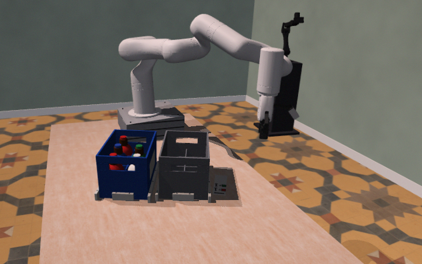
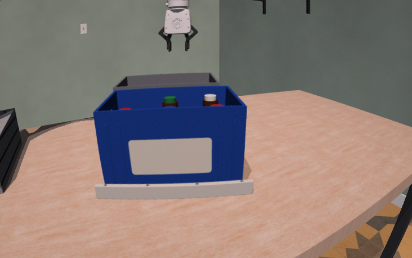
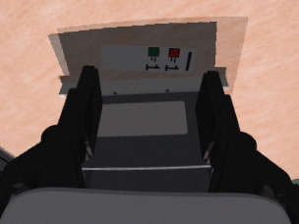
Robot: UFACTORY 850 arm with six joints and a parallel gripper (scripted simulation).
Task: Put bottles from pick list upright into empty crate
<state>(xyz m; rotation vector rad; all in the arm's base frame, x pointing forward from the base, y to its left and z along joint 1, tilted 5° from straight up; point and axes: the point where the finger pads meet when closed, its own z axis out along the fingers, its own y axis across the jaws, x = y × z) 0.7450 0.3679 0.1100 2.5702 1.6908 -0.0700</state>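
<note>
A blue crate [image 1: 128,165] holds several bottles with red, blue, green and white caps; it also shows in the exterior view [image 2: 170,137]. The empty grey crate [image 1: 184,165] [image 2: 165,79] stands right of it, its rim visible behind the blue crate. The pick list [image 1: 220,184] lies on the table right of the grey crate. In the wrist view the pick list [image 3: 157,59] shows a green square and a red square, each with a small mark under it, and a black bar. My gripper [image 2: 177,45] hangs open and empty high above, beyond the grey crate; it also shows in the top view [image 1: 263,129] and the wrist view [image 3: 151,87].
White rails [image 2: 173,188] edge the crates' bases. The arm's base [image 1: 150,116] sits at the table's far end. A black cabinet [image 1: 284,96] stands on the floor to the right. The arm's base [image 2: 7,148] is at the exterior view's left edge.
</note>
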